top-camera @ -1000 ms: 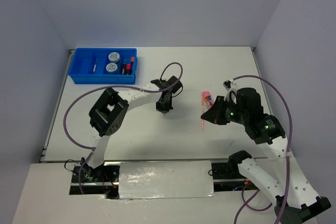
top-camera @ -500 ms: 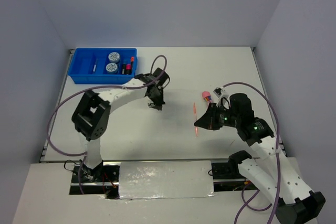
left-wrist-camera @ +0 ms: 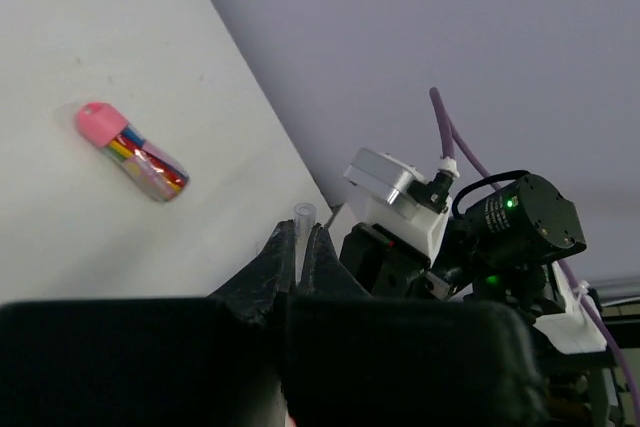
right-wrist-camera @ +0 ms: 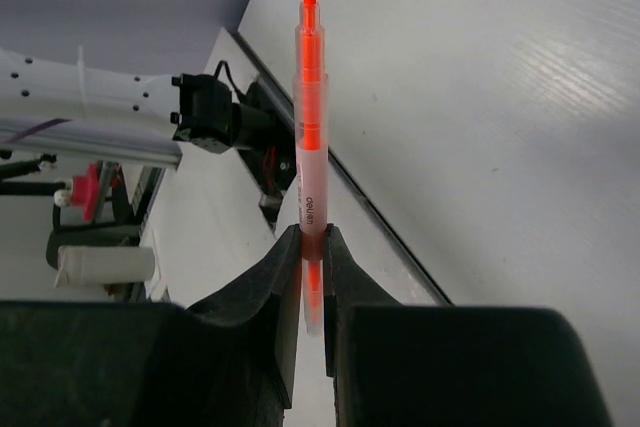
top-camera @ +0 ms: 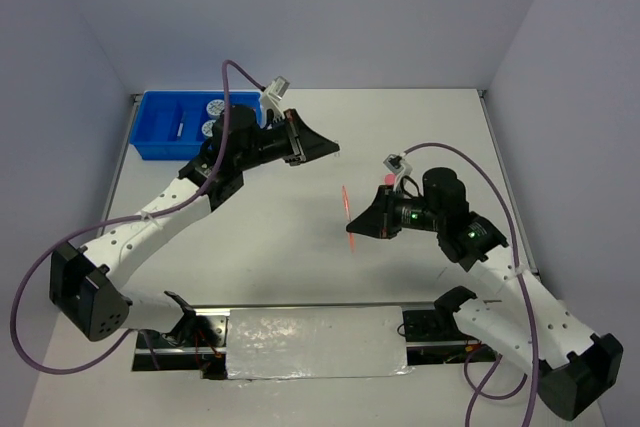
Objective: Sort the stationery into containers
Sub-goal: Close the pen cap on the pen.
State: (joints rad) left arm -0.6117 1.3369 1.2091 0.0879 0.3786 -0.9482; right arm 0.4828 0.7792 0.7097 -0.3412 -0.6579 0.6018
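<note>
My right gripper [top-camera: 354, 227] [right-wrist-camera: 311, 239] is shut on a thin orange pen [top-camera: 345, 202] [right-wrist-camera: 309, 137] and holds it above the table's middle, its bare tip pointing away from the jaws. My left gripper [top-camera: 333, 150] [left-wrist-camera: 300, 232] is raised and points right toward the right arm. It is shut on a small clear cap [left-wrist-camera: 303, 213]. The pink-capped tube [top-camera: 388, 180] [left-wrist-camera: 130, 151] lies on the table beside the right arm. The blue tray [top-camera: 158, 117] sits at the back left with a blue-white disc [top-camera: 213, 107] and a silver pen [top-camera: 180, 129] in it, partly hidden by the left arm.
The left arm's links and purple cable [top-camera: 230, 77] cross over the tray's right end. The right arm's wrist and camera [left-wrist-camera: 500, 232] fill the space just beyond the left fingers. The table's right edge [top-camera: 505, 187] is near the right arm.
The left arm has lifted off the table's middle and swung up and back, its gripper now pointing right. The right gripper has moved left with the orange pen.
</note>
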